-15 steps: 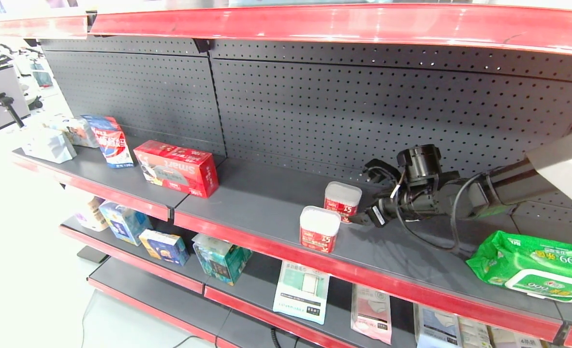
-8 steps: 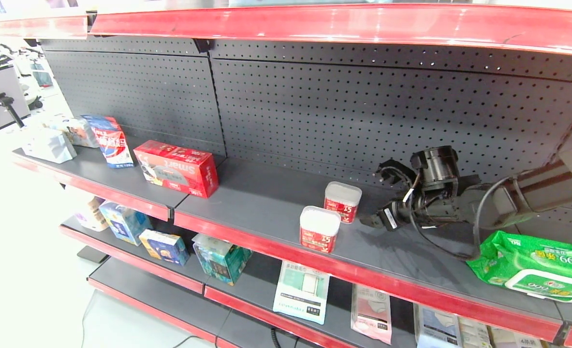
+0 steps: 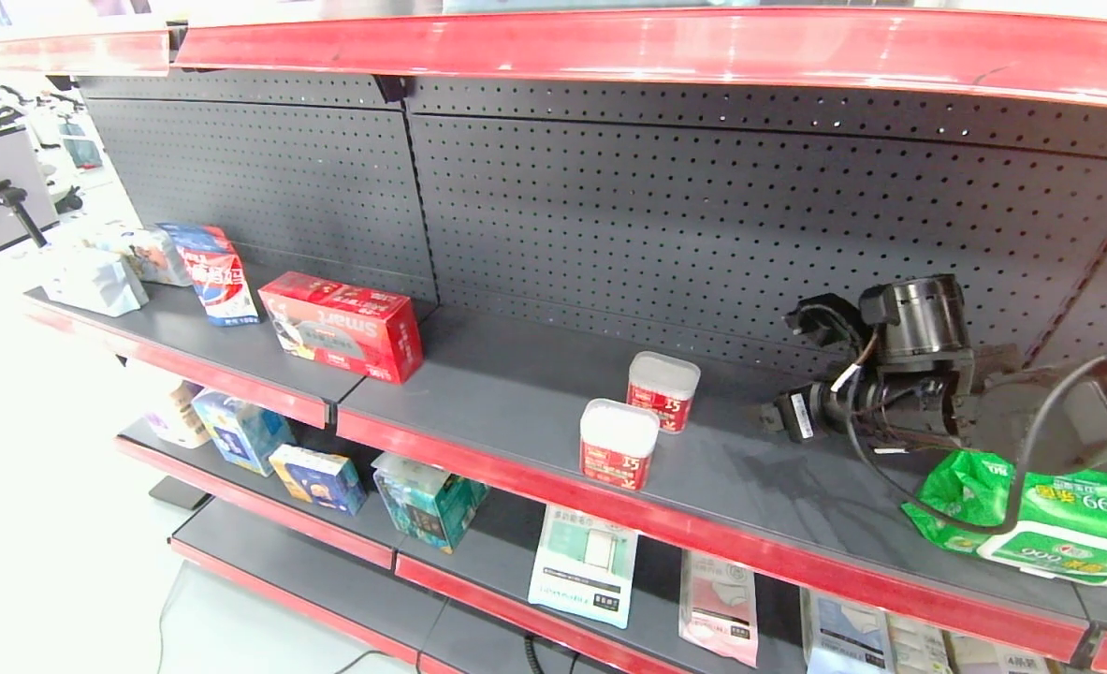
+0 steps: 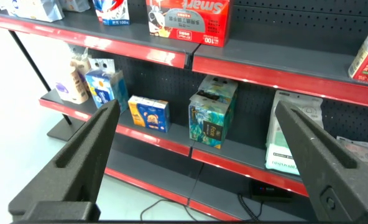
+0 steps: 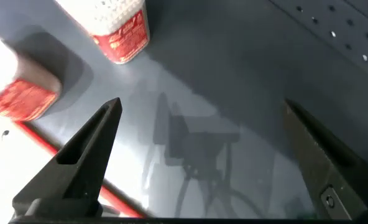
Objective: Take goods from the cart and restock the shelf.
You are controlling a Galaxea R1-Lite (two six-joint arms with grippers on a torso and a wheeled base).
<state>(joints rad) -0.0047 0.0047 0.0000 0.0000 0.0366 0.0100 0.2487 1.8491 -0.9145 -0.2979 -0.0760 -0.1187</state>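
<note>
Red-labelled, white-lidded tubs, two: rear tub and front tub, both upright on the grey shelf, the front one at the rear's 7 o'clock, near the red edge.
Right end effector: released, empty, at 3 o'clock from the rear tub and apart from it.
Green wipes pack: at the end effector's 4 o'clock.
Left end effector: released, empty, facing a lower shelf.

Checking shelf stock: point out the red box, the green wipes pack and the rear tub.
red box [image 3: 342, 325], head view, front face.
green wipes pack [image 3: 1091, 501], head view, top face.
rear tub [image 3: 662, 393], head view, red label.
</note>
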